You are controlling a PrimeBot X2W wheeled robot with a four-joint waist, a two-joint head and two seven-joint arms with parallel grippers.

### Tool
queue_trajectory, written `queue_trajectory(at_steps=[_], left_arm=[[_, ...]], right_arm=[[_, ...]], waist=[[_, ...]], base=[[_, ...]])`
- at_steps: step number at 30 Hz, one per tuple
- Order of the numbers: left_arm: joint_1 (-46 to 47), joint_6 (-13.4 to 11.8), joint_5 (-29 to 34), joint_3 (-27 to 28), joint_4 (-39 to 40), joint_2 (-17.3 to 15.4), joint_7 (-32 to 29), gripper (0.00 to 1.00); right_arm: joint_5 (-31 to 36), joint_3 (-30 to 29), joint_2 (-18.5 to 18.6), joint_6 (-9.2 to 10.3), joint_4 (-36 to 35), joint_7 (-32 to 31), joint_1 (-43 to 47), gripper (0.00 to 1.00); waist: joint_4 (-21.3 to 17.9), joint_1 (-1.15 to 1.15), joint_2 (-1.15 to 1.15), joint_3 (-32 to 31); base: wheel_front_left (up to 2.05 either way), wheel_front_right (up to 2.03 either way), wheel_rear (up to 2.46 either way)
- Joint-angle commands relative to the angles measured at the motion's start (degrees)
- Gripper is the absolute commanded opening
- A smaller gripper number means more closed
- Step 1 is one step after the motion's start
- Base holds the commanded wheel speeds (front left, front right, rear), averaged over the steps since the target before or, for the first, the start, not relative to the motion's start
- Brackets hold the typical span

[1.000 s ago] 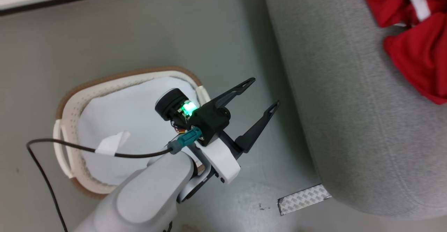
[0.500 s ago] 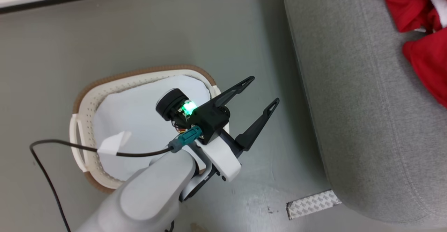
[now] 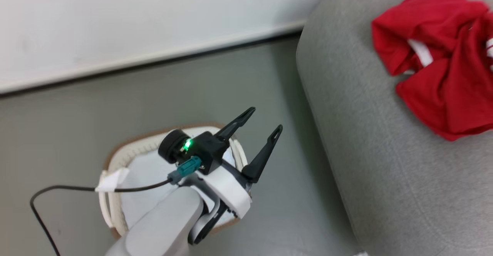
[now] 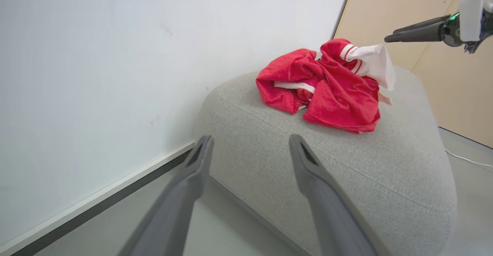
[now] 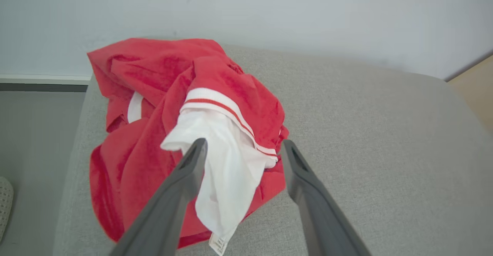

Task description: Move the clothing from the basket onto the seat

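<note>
Clothing (image 5: 146, 106): red heap on the seat (image 5: 366, 152), just ahead of the right end effector (image 5: 243, 143). Its jaws stand apart with the white sleeve end between them, ungripped. Basket (image 3: 133, 148) lies beneath the left end effector (image 3: 264, 120), which is spread and empty. The basket bottom is covered by a white cloth where visible. Judged: release step, task near done. Next: lift the right arm clear without snagging the sleeve.

White wall (image 3: 115, 25) w/ baseboard (image 3: 154, 56), grey floor (image 3: 115, 109), tan panel (image 4: 454, 86).
</note>
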State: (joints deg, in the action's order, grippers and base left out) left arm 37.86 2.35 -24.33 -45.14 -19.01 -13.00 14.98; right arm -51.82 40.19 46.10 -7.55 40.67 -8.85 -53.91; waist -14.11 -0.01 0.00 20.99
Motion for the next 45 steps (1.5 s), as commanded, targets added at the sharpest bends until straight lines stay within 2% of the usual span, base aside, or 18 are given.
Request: queue_trajectory(at_steps=[1,10,15,19,24,31,37,38,45], left_arm=[[-1.58,-0.35,-0.52,0.53,0.06,-0.1,0.17,1.0],[-8.29,-1.65,-1.02,5.83,2.56,-0.34,0.19,1.0],[-12.21,-3.6,-1.36,10.24,2.97,-0.84,0.17,1.0],[-14.62,-4.62,-2.12,14.51,4.18,-1.74,0.16,1.0],[-18.22,-6.17,-3.5,21.15,5.15,-2.44,0.16,1.0],[-23.09,-7.42,-1.95,28.85,4.94,-2.45,0.17,1.0],[-27.21,-5.46,-0.54,34.5,4.49,0.02,0.17,1.0],[-27.21,-5.46,-0.54,34.5,4.49,0.02,0.17,1.0],[-30.98,-3.84,4.75,39.22,3.25,3.67,0.17,1.0]], right_arm=[[0.79,0.63,0.99,0.13,-1.36,0.09,0.97,1.0],[1.37,1.04,4.14,0.13,-13.29,1.21,3.18,1.0],[3.25,-1.65,3.76,0.13,-16.58,3.45,5.51,1.0],[4.91,-5.64,1.72,0.13,-18.47,7.12,8.97,1.0],[7.24,-11.85,-3.48,0.13,-20.06,12.17,15.45,1.0],[13.17,-19.96,-13.53,0.13,-23.54,18.02,26.58,1.0],[18.59,-23.6,-21.72,0.13,-26.39,22.43,36.28,1.0],[18.59,-23.6,-21.72,0.13,-26.39,22.43,36.28,1.0],[24.71,-27.64,-30.52,0.13,-29.1,24.02,44.23,1.0]], waist=[[-0.1,0.01,0.0,-5.48],[1.23,0.01,0.0,-15.14],[2.62,0.01,0.0,-20.05],[4.1,0.01,0.0,-21.57],[5.85,0.01,0.0,-22.3],[7.88,0.01,0.0,-22.66],[8.7,0.01,0.0,-22.79],[8.7,0.01,0.0,-22.79],[8.86,0.01,0.0,-22.67]], base=[[0.0,0.0,0.0],[0.0,0.0,0.0],[0.0,0.0,0.0],[0.0,0.0,0.0],[0.0,0.0,0.0],[0.0,0.0,0.0],[0.0,0.0,0.0],[0.0,0.0,0.0],[0.0,0.0,0.0]])
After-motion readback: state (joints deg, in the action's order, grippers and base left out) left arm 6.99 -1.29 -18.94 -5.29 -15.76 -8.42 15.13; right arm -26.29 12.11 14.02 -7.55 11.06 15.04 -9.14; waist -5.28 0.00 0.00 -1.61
